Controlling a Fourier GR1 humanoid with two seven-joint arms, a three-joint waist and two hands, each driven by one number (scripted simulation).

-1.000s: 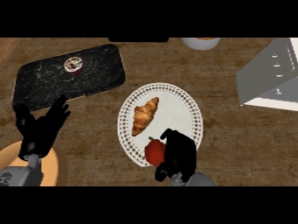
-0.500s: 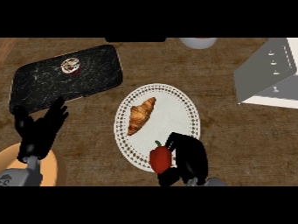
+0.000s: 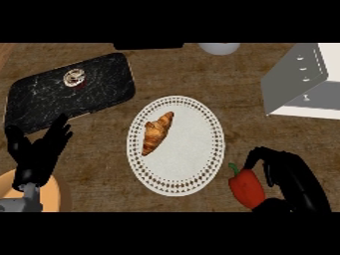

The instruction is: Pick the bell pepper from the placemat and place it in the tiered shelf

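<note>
Right hand (image 3: 294, 182) curled round the bell pepper (image 3: 247, 187), just right of the placemat (image 3: 202, 149). Left hand (image 3: 40, 152) spread open at near left

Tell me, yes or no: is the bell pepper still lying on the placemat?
No: the bell pepper is off the placemat, beside the right hand.

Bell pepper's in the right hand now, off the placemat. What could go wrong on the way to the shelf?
1. The right hand curls round only one side of the bell pepper, so it might slip during the carry.
2. The tiered shelf is partly cut off by the view's edge, so its openings are hard to judge.
3. A low swing could brush the tiered shelf.
</note>
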